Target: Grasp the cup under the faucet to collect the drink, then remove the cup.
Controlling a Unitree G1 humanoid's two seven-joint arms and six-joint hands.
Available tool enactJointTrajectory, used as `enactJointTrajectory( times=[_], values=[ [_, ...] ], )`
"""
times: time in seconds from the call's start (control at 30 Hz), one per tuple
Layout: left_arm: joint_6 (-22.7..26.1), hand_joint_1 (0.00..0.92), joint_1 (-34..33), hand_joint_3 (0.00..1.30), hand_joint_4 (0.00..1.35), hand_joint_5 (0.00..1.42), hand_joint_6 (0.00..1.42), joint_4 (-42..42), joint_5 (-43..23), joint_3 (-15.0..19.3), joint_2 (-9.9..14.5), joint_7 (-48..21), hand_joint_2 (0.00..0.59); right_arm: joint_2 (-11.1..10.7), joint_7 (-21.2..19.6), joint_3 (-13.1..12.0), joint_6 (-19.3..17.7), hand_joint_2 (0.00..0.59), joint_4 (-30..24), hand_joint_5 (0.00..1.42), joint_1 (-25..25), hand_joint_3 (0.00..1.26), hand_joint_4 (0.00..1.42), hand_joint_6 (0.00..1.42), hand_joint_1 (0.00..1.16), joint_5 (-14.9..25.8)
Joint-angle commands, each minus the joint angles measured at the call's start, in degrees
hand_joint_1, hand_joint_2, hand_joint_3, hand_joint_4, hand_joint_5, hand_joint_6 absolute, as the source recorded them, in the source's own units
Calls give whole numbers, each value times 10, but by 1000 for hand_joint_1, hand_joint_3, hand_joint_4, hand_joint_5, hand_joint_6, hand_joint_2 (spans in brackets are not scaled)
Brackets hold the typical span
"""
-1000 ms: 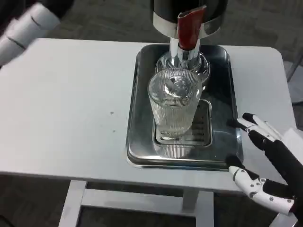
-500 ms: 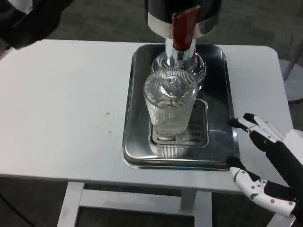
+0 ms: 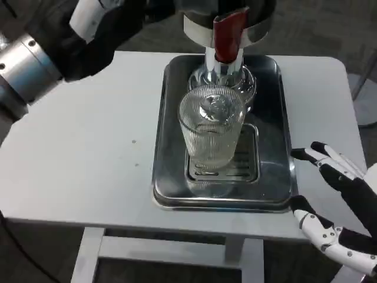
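A white table (image 3: 88, 153) stands on a dark grey floor (image 3: 306, 29), with white legs showing under its front edge. At the top left the left arm (image 3: 26, 68) comes in, silver and round, with the left hand (image 3: 97, 26) up near the top of the picture. That hand is blurry and partly cut off, so I cannot tell if its fingers are spread or curled, and nothing can be seen in it.

In the middle sits a shiny metal tray (image 3: 168, 177) with a slotted drain plate in it. The cup (image 3: 211, 132) stands upright on that plate, right under the faucet (image 3: 227, 35) (a red handle on a silver spout). The tank above the faucet is cut off by the top edge. The cup is clear glass with thin ribs running up and down its side. It is hard to make out if any drink is inside.

At the bottom right the right hand (image 3: 339, 203) waits just beside the tray, fingers spread wide, holding nothing. Part of it runs off the picture
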Motion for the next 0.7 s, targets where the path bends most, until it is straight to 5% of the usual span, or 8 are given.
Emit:
enactJointTrajectory(
  times=[0.03, 0.3, 0.7],
  values=[
    [-9, 0, 5, 172, 117, 212, 285, 14, 17, -16, -12, -20, 134, -4, -7, -14, -10, 508, -11, 0, 15, 124, 0, 162, 400, 13],
    [-12, 0, 11, 181, 125, 223, 285, 15, 41, -36, -29, -36, 132, -4, -9, -31, -21, 508, -11, 0, 25, 127, 0, 162, 401, 30],
    [-46, 0, 17, 185, 127, 223, 285, 43, 95, -63, -23, -57, 122, -2, -8, -38, -26, 500, -11, 0, 27, 134, 0, 162, 394, 38]
  ],
)
